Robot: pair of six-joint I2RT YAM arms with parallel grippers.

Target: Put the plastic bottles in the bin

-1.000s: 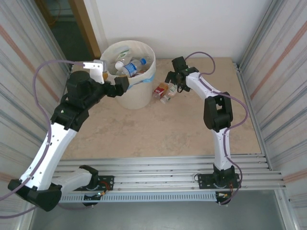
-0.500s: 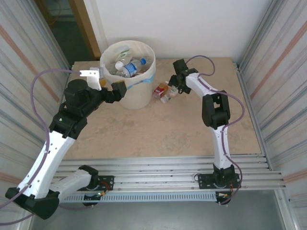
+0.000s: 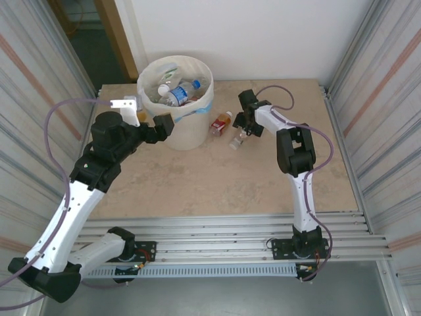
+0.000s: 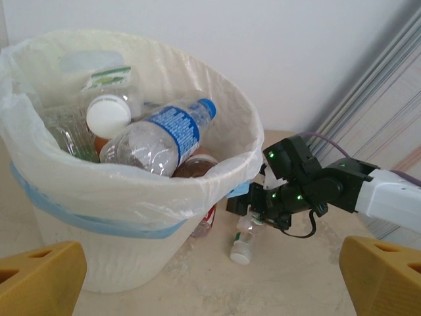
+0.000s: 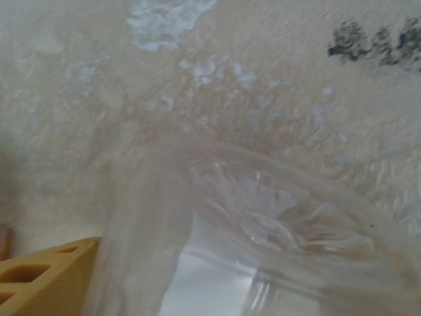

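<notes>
Right gripper grasping one clear bottle, one red-labelled bottle just beside, one bin near worktop's far edge, left gripper spread open

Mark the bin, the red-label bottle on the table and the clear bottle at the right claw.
bin (image 3: 186, 136), top external view, bare outer wall, lower part.
red-label bottle (image 3: 219, 124), top external view, middle of its label.
clear bottle (image 4: 245, 230), left wrist view, body just above its cap.
</notes>
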